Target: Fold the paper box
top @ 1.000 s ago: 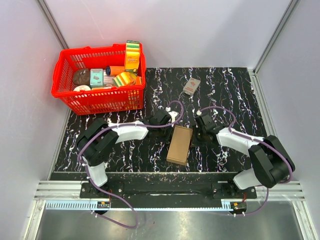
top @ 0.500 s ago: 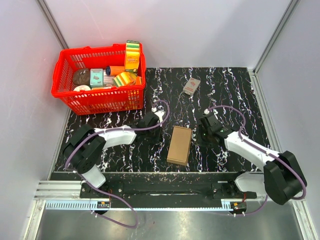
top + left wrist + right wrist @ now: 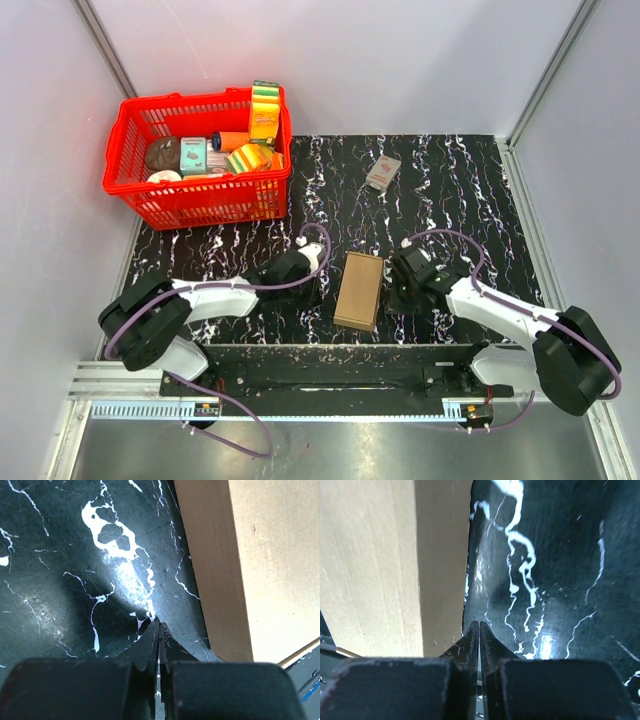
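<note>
The paper box (image 3: pixel 360 291) is a slim, closed brown cardboard box lying flat near the table's front edge, between the two arms. My left gripper (image 3: pixel 314 290) stands just left of it, shut and empty, tips down at the black marbled table. In the left wrist view the box (image 3: pixel 250 555) fills the right side, apart from the shut left gripper (image 3: pixel 160 625). My right gripper (image 3: pixel 397 290) is just right of the box, also shut and empty. The right wrist view shows the box (image 3: pixel 385 565) on the left, its side wall close beside the right gripper (image 3: pixel 479 624).
A red basket (image 3: pixel 200 98) full of groceries stands at the back left of the table. A small grey-and-red packet (image 3: pixel 383 172) lies at the back, beyond the box. Pale walls close in the table on three sides.
Both grippers have come back from the box's far end toward the near edge and now flank its middle. The box has not moved.
</note>
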Tool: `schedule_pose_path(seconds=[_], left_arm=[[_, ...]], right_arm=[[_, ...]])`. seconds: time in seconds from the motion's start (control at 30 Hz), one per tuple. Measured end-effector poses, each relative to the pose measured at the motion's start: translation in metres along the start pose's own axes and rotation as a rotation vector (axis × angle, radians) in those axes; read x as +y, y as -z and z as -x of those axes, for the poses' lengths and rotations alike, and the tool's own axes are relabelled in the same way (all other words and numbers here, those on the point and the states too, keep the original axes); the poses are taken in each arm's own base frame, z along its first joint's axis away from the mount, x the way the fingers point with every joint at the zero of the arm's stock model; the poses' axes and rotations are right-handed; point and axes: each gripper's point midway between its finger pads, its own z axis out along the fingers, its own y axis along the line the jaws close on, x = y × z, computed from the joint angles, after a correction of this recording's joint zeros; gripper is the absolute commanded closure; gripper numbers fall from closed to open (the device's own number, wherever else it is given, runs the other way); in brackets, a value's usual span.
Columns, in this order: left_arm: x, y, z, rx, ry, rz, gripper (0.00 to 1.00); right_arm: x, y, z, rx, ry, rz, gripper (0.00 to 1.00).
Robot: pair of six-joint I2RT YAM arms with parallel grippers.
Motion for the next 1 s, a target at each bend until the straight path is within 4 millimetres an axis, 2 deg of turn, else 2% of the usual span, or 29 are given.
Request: schedule_pose_path(seconds=[0.1, 0.27, 0.77, 1.0], left_arm=[[-0.001, 0.002, -0.004, -0.009, 0.011, -0.005, 1.00], [-0.017, 0.000, -0.003, -0.030, -0.003, -0.044, 1.00], [-0.041, -0.005, -0.016, -0.016, -0.012, -0.087, 1.00], [-0.049, -0.008, -0.024, -0.009, -0.019, -0.087, 1.00]], right_arm=[[0.002, -0.003, -0.016, 0.025, 0.010, -0.002, 0.94], [-0.001, -0.005, -0.031, 0.044, 0.000, -0.027, 0.95], [0.010, -0.007, -0.056, 0.081, -0.001, -0.022, 0.94], [0.012, -0.008, -0.058, 0.089, -0.009, -0.022, 0.94]])
